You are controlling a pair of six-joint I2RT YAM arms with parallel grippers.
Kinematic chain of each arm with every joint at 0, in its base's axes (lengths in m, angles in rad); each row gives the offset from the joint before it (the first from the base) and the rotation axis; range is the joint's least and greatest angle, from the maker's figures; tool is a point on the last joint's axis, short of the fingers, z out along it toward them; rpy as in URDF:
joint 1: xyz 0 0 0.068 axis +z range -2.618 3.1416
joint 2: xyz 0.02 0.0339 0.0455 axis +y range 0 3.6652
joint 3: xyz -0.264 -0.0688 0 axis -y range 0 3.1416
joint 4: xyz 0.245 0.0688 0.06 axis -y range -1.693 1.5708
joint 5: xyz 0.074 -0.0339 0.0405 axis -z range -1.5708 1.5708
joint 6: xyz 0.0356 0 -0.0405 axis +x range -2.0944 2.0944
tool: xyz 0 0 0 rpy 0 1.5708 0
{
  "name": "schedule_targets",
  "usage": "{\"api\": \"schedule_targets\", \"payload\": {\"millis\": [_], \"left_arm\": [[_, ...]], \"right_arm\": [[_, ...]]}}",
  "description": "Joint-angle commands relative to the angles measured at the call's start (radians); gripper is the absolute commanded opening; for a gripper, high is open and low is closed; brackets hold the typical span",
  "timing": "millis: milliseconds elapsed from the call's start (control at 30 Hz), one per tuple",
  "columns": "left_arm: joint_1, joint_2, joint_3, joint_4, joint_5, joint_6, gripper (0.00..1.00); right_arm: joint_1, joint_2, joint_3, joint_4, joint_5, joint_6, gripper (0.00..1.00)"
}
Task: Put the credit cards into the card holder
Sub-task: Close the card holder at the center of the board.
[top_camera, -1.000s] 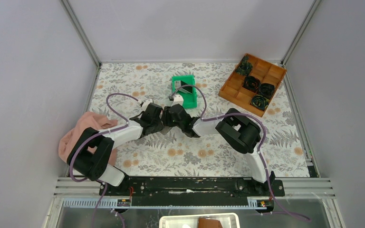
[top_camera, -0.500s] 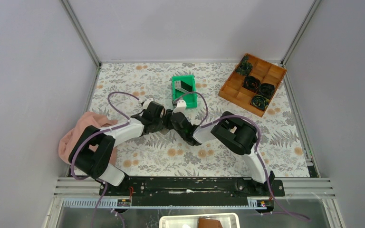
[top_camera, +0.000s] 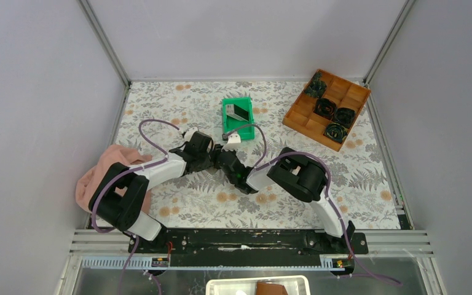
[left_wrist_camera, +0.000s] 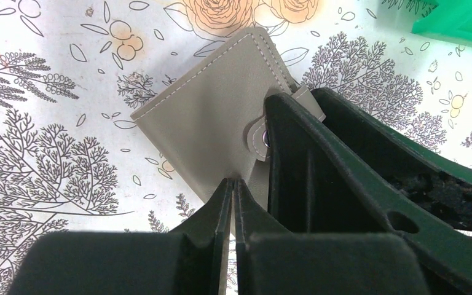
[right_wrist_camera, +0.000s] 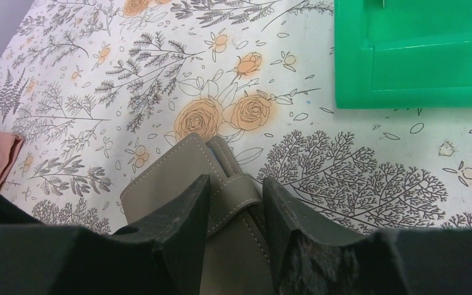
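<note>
Card holder (left_wrist_camera: 203, 123) sits folded on the flowery desk (right_wrist_camera: 356, 153) near the green bin (right_wrist_camera: 418, 55), right gripper (right_wrist_camera: 235, 183) partly open straddling its strap (right_wrist_camera: 230, 200), left gripper (left_wrist_camera: 232, 184) closed with its tips on the holder's face, can't tell if it's actually gripping.

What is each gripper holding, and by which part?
The left gripper rests its closed tips on the card holder's face; the right gripper straddles its strap, grip uncertain.
</note>
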Motion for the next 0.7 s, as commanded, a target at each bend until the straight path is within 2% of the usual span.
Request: {"api": "schedule_targets", "payload": {"millis": [0, 267, 667], "left_arm": [[0.012, 0.067, -0.064, -0.141, -0.054, -0.005, 0.00], [0.012, 0.053, -0.075, -0.146, -0.065, -0.044, 0.00], [0.060, 0.017, -0.106, -0.136, -0.018, -0.091, 0.00]], "right_arm": [[0.103, 0.238, -0.115, -0.602, -0.139, -0.050, 0.43], [0.141, 0.286, -0.096, -0.615, -0.113, -0.081, 0.44], [0.157, 0.313, -0.075, -0.761, -0.162, -0.073, 0.46]]}}
